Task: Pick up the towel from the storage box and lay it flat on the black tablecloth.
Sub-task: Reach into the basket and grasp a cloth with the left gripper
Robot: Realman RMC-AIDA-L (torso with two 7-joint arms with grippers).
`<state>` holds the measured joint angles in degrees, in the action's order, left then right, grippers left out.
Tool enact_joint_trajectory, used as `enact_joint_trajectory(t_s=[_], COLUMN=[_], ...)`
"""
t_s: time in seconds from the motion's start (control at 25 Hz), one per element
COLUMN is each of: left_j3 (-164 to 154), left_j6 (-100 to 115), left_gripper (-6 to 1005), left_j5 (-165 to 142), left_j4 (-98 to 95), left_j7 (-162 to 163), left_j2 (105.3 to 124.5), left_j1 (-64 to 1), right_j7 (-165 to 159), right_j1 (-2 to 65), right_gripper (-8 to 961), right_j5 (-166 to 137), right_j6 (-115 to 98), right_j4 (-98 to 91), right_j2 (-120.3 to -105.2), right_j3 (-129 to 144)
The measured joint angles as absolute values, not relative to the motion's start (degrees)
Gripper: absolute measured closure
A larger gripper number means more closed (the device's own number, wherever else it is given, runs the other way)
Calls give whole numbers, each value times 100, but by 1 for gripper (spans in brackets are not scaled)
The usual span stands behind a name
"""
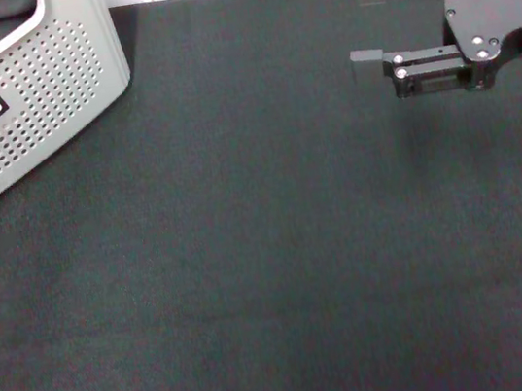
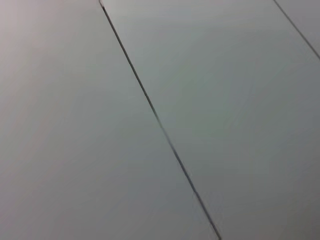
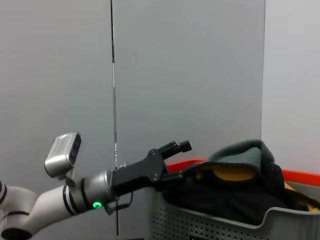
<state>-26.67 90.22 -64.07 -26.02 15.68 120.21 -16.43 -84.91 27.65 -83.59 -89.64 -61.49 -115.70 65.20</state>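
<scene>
The right gripper is matte black with silver screws and 2 flat grey-tipped fingers. The left arm is glossy white-grey with a green light; its left gripper is black.

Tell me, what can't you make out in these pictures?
Head view: the storage box is cut off by the edge, its inside mostly unseen.
Right wrist view: the towel lies bunched, its lower part behind the box wall.
Left wrist view: only blank panels, not the left claw.
</scene>
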Motion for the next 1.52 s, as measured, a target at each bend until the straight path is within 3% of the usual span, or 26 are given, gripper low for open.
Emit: enact_joint_trajectory(t_s=[0.4,1.52], left_j3=[-2682,-2678], left_j6=[8752,8361], left_gripper=[124,124], left_j5=[-5398,-4455], left_j4=[-1425,-1211], left_j7=[-518,-1451], left_j2=[12026,12046], left_j1=[-2118,-1976], right_j7=[-8493,-8493], right_j1=[2770,2733], right_gripper=[196,207], right_j5=[-8352,-8308], right_j6=[-8964,-9028], right_j4=[-6092,-6078], right_j2=[-11575,-11584], right_j3=[6530,6530])
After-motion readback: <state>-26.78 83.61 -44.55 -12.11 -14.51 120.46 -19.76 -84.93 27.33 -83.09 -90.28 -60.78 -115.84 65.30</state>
